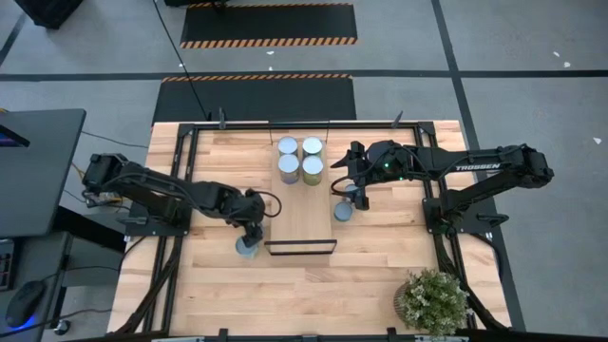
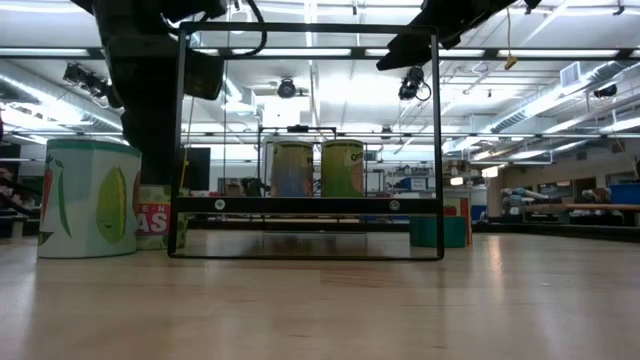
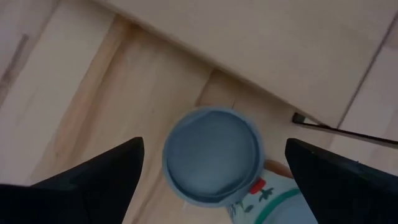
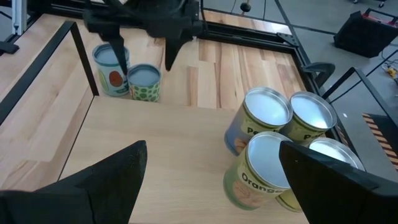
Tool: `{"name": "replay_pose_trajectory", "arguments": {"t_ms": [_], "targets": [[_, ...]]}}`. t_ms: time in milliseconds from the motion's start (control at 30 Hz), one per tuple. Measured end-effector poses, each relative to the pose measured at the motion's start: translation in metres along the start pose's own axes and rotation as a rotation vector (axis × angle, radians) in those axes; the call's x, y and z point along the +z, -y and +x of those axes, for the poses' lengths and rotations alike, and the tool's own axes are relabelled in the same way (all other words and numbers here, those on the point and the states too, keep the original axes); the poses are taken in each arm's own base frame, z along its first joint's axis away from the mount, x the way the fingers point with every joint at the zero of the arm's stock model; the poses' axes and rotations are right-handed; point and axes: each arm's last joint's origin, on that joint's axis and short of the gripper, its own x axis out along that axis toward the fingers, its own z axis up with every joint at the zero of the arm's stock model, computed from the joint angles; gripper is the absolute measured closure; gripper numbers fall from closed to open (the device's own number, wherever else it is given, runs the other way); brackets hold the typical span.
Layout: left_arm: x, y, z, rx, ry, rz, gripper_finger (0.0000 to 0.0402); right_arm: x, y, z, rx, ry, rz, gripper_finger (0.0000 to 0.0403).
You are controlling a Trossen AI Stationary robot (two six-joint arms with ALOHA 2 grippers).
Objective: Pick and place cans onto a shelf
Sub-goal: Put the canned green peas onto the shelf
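Four cans [image 1: 300, 160] stand in a tight two-by-two cluster at the far end of the shelf [image 1: 306, 211], the light-wood board lying along the middle of the tabletop [image 1: 380, 266]. In the right wrist view the same four [image 4: 283, 149] show silvery tops and printed labels, all touching or nearly so. The black metal lip [image 1: 300, 247] closes the shelf's near short end.

The left pincer [image 1: 249, 231] hangs over a can [image 1: 247, 246] standing on the tabletop just beside the shelf's left edge, near the lip. In the left wrist view that can's round pale-blue top [image 3: 211, 154] sits between the two dark fingers [image 3: 93, 180], which are spread wide and clear of it on both sides. The right wrist view shows two cans [image 4: 127, 78] side by side at that spot, one with a green-patterned label.

The right pincer [image 1: 357, 193] hovers over the shelf's right edge, with another can [image 1: 343, 211] on the tabletop just beside it. Its fingers [image 4: 99, 186] are spread apart and hold nothing.

In the low view a large corn-labelled can [image 2: 90, 198] stands at the left, and two of the shelf cans [image 2: 318, 168] show behind the black frame
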Motion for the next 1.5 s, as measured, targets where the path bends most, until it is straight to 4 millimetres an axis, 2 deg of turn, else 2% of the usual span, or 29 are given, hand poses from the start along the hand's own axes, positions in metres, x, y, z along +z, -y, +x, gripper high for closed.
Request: {"name": "replay_pose_trajectory", "arguments": {"t_ms": [367,933,1500], "targets": [[-0.001,0.001,0.017,0.043,-0.053,-0.026,0.0006,0.0,0.0,0.0,-0.001,0.003,-0.001,0.003],[-0.002,0.001,0.022,0.057,-0.08,-0.001,0.0007,0.0,0.0,0.0,-0.001,0.003,-0.002,0.003],[-0.002,0.0,0.022,0.061,-0.088,0.021,0.0095,0.001,0.0,0.0,-0.001,0.005,-0.002,0.003]]}}
